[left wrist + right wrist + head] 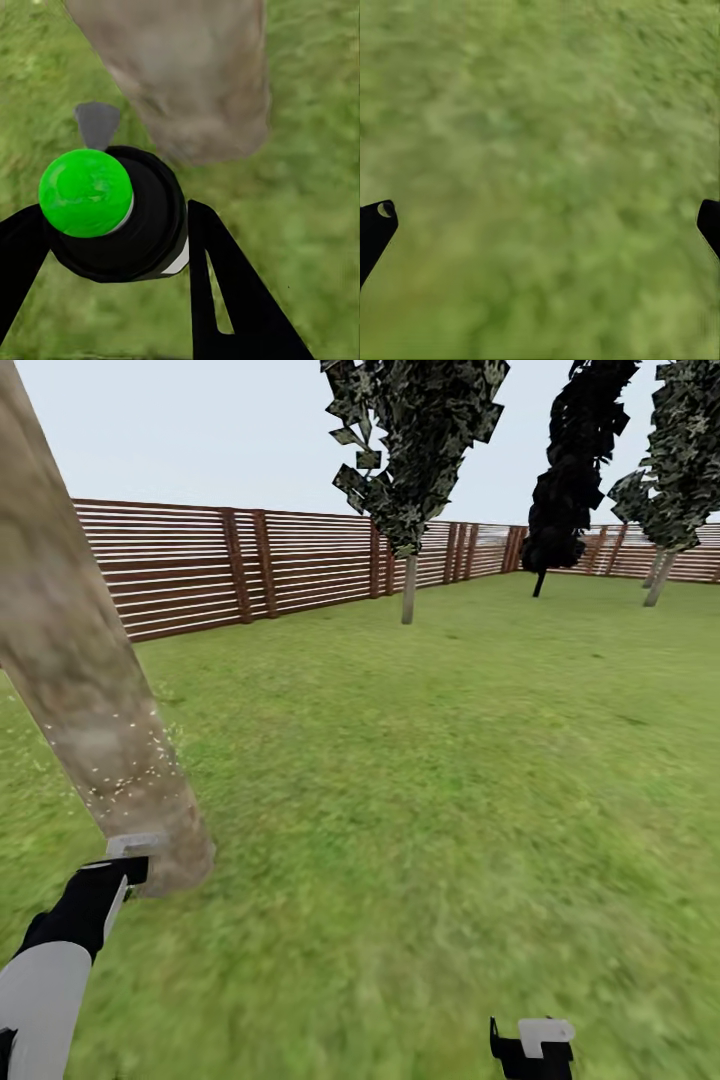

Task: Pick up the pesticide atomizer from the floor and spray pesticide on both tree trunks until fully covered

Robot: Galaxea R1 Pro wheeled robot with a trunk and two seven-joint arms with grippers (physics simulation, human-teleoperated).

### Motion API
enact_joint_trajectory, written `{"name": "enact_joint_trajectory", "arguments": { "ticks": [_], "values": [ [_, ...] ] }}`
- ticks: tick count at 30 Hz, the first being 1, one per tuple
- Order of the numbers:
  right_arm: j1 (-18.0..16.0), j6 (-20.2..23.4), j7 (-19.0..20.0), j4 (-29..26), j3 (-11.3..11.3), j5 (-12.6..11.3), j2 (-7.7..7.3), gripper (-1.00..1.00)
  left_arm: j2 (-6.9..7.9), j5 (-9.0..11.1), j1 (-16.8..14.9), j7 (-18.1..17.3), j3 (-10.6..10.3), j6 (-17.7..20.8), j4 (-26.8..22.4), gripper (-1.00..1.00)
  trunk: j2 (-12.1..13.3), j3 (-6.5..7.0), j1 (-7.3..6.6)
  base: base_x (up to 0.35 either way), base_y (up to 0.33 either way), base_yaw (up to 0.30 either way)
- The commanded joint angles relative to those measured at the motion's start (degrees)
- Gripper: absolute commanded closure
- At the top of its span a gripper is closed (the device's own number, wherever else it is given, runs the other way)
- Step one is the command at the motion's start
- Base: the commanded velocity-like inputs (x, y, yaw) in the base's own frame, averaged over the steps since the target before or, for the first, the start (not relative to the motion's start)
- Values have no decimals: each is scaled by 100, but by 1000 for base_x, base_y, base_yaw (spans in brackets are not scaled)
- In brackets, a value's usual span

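A thick pale grey-brown tree trunk [85,680] leans up the left of the head view, with fine pale specks scattered over its lower part. My left gripper [122,863] is right at its base, shut on the pesticide atomizer [124,217]. The atomizer's black top with a bright green round spot faces the left wrist camera, and the trunk's foot [195,82] stands just beyond it. A second pale-trunked tree [408,588] stands far back on the lawn. My right gripper [532,1044] hangs open over bare grass, its fingertips [376,219] wide apart.
Green lawn [430,780] stretches ahead to a brown slatted fence [200,565]. A thin black-foliage tree [565,470] and another leafy tree [665,480] stand at the back right.
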Motion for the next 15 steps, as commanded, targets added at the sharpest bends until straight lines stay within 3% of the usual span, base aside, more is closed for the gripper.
{"name": "enact_joint_trajectory", "arguments": {
  "ticks": [1, 11, 15],
  "values": [
    [0, 0, 0, 0, 0, 0, 0, -100, -8, 37, 0, 192, -8, -3, 0, 100, 0, 0, 0, 208, -219, 277],
    [0, 0, 0, -2, 0, 0, 2, -100, -90, 59, 1, 218, -9, 8, 10, 100, 0, 0, 0, 235, -190, 277],
    [0, 0, 0, -8, -7, -7, 0, -100, -135, 42, 2, 209, -41, -16, 468, 100, 0, 0, 0, 151, -97, 277]
  ]
}}
